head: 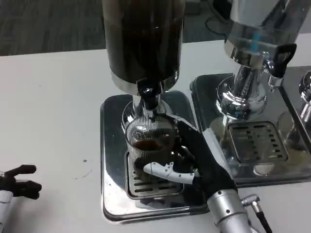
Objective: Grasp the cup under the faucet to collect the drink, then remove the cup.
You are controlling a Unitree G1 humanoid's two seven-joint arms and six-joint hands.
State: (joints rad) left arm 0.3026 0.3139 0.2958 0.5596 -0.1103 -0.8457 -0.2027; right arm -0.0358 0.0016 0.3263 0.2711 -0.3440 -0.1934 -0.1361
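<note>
White table (pixel 53 111), grey carpet beyond.
I see my right hand (pixel 194 155) wrapped around the cup (pixel 148 141) under the faucet (pixel 149 94); my left hand (pixel 17 182), edge-cropped, holds nothing, fingers apart.

cup (pixel 148 141) on tray (pixel 112 160) under faucet (pixel 149 94)

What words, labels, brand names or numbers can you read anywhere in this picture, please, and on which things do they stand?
None: no readable text shows in the head view.
Dark drink dispenser: no label or brand visible on its tank.
Ribbed glass cup, held by the right hand under the faucet: pattern only, no lettering.
Second dispenser: a blue patch on its clear tank, too blurred to tell if it is text.
Drip trays: plain metal.
</note>
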